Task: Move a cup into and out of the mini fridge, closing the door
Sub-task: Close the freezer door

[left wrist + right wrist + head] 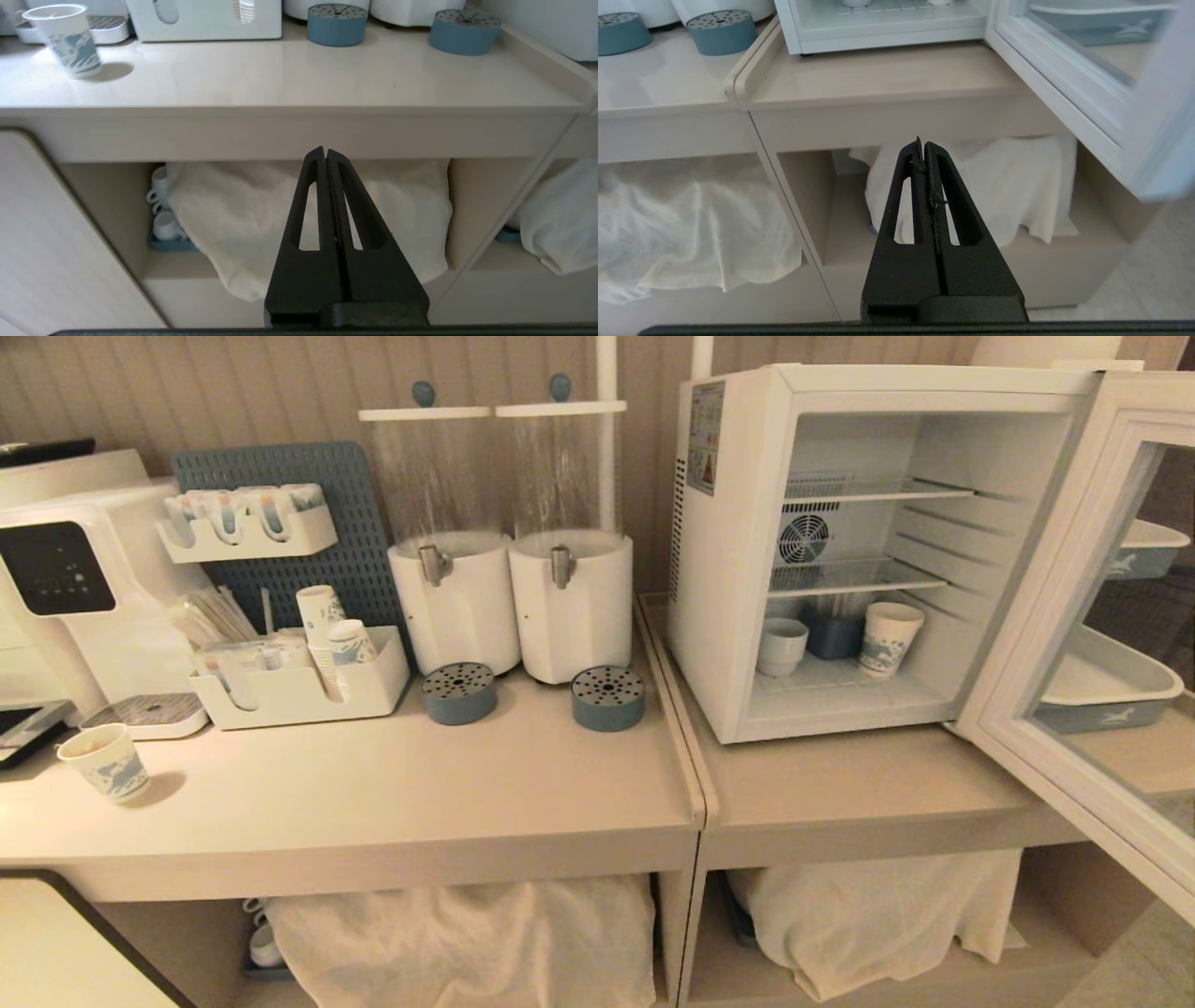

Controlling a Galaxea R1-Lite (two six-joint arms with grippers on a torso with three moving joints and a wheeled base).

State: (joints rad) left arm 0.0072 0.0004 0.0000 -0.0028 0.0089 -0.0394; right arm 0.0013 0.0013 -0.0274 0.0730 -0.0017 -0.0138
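white ceramic-looking cup (780, 646): squat, smooth, plain, no handle showing; sitting on the floor of the fridge (738, 560), at the left, under the lower wire shelf. beside it to the right are standing a dark blue holder (834, 635) and a printed paper cup (890, 638).

progress, as a judgement: the cup is lying inside, so the putting-in part is looking done; the taking-out and the closing are remaining. the door (1064, 644) is standing wide open, swinging out to the right and toward the near side.

left gripper (325, 151): black, wedge-shaped, jaws pressing together, grasping nothing; hanging low in front of the left counter's (373, 784) open shelf, where a white cloth (299, 210) is draping over stored things.

right gripper (923, 145): same build, jaws clenching on nothing, a rough ragged seam showing between the pads; hanging below the right counter (887, 77), near the open door's lower edge. neither arm is showing in the head view.

fridge: white, boxy, vents on its side, a fan grille at the back, two thin wire shelves. door: pale frame around clear glass.

counters: beige, glossy, rounded edges.

another paper cup (105, 761): standing far left on the counter, tapering, blue-printed.
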